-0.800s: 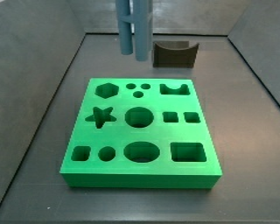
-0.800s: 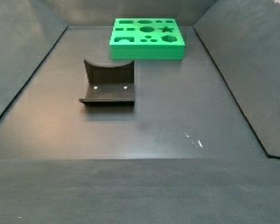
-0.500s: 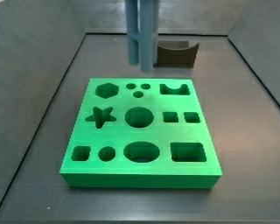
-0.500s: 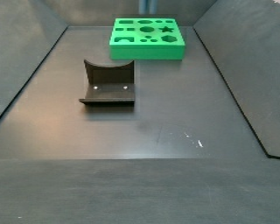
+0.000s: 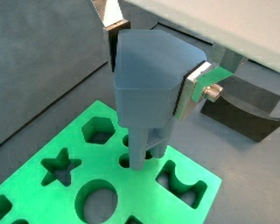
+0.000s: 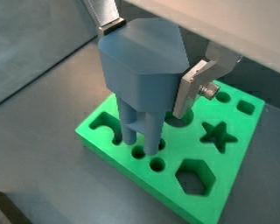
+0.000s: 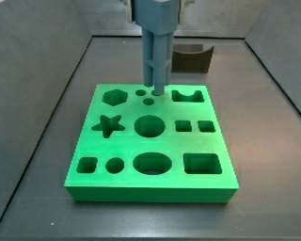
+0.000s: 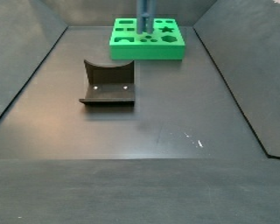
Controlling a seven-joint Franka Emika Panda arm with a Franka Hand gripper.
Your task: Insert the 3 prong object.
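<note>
My gripper [image 5: 154, 74] is shut on the 3 prong object [image 5: 149, 87], a tall blue-grey piece with parallel rods, held upright. Silver fingers [image 5: 194, 87] clamp its wide top; it also shows in a wrist view [image 6: 140, 74] between fingers [image 6: 185, 93]. In a side view the piece [image 7: 154, 56] hangs under the gripper [image 7: 154, 8] over the green board [image 7: 116, 169]. Its rod tips hover close to the small round holes [image 7: 148, 93] near the board's far edge, not in them. In a side view the piece [image 8: 143, 17] is held above the board [image 8: 149, 51].
The green board has hexagon [image 7: 113, 95], star [image 7: 109, 124], round [image 7: 150, 125] and square [image 7: 201, 165] holes. The fixture [image 8: 108, 83] stands on the dark floor apart from the board; it also shows behind the board [image 7: 191, 58]. Grey walls ring the floor.
The gripper with the 3 prong object has come down and forward, from above the board's far edge to the three small round holes. The board and fixture have not moved.
</note>
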